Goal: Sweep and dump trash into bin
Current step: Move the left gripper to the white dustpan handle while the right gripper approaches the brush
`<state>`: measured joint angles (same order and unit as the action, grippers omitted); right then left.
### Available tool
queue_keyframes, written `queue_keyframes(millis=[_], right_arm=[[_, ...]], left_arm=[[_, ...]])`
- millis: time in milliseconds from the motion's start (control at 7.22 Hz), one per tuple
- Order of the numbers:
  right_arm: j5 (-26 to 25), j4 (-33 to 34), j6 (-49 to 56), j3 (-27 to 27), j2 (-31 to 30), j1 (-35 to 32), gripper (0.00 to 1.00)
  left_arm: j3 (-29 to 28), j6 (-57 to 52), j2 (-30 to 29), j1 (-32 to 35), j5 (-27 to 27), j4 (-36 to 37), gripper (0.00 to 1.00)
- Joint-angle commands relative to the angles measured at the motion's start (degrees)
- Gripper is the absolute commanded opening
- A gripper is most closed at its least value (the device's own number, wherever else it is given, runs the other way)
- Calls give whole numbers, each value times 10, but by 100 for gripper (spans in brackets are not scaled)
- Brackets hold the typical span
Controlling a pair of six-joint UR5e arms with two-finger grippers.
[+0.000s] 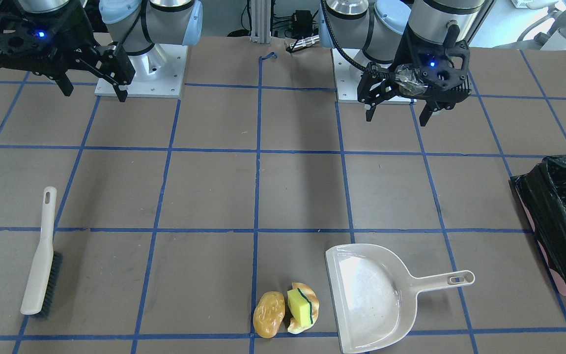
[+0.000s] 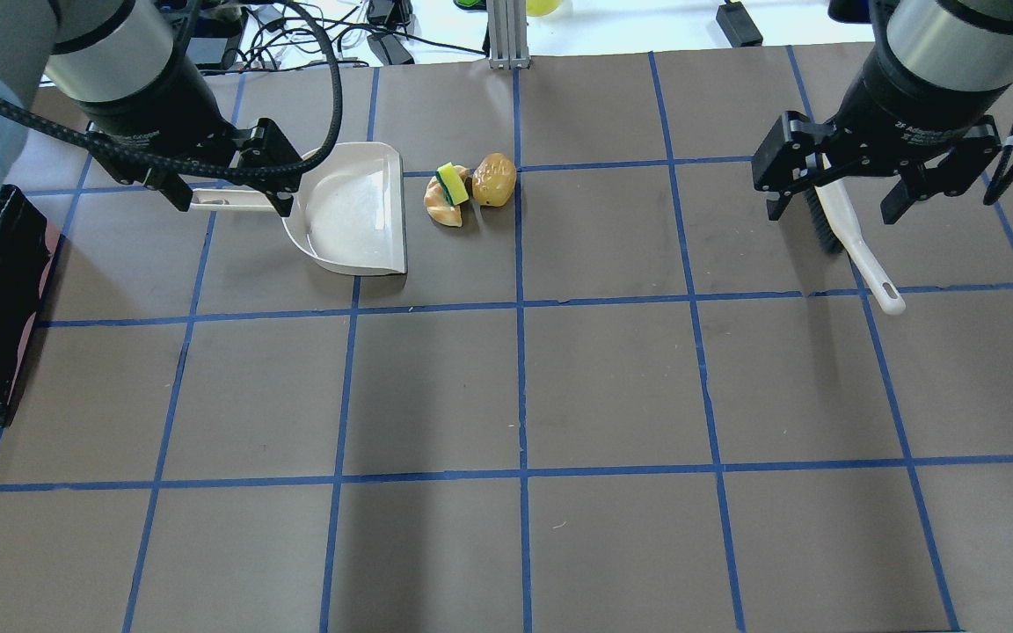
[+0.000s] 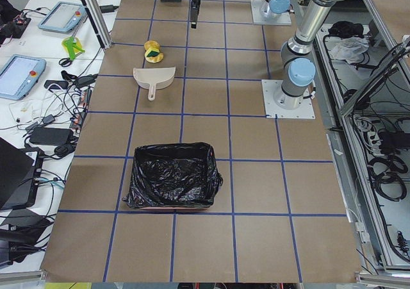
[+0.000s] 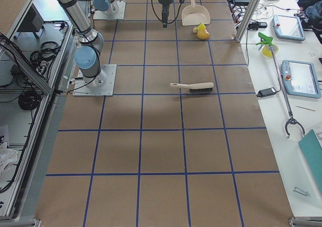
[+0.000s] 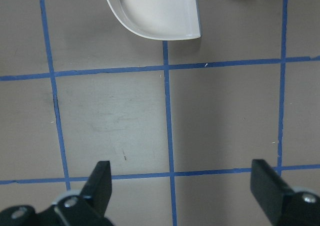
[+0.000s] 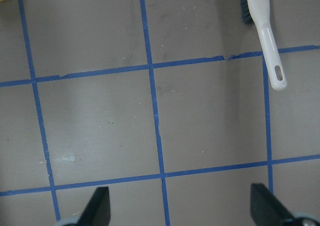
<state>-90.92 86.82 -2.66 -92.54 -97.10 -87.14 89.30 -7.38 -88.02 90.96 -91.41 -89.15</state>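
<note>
Jaws released and empty on both arms, above counter point(image 2: 612, 387). Brush point(image 1: 42, 246) probably light and stiff: grip mid-handle. Trash point(image 1: 269, 314) light, likely to roll.

Desk point(image 1: 204, 187): brown top w/ blue tape grid point(image 1: 257, 196). Near the edge opp. the robot, approx. mid: potato-like lump point(image 1: 268, 314) touching bread crescent point(image 1: 313, 301), w/ sponge block point(image 1: 299, 307) propped on the crescent. Dustpan point(image 1: 376, 295) lies flat just beside them on robot's L, mouth twd the 3 pcs, handle pointing twd bin point(image 1: 565, 221). Bin stands at desk's L end, black bag liner, well apart from the pan. Brush point(image 1: 41, 255) lies alone on R side, bristles twd desk's middle.
</note>
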Motion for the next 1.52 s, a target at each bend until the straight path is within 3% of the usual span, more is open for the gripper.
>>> queue_keyframes(millis=[0,138,554,692,831,1385], right_arm=[[-20,-6,50,-4,2,9,100],[-39,-4,74,-5,4,21,100],[-28,2,202,-5,35,112,100],[-30,18,248,-6,61,150,100],[-35,90,282,-6,95,161,100],[-29,185,296,-25,196,165,100]], left_arm=[[2,-79,-7,-21,-1,3,100],[13,-119,-16,-38,1,6,100],[64,-292,-42,-62,4,66,100],[83,-354,-54,-102,5,121,100],[95,-439,-70,-146,11,146,100],[76,-775,-151,-160,12,231,100]])
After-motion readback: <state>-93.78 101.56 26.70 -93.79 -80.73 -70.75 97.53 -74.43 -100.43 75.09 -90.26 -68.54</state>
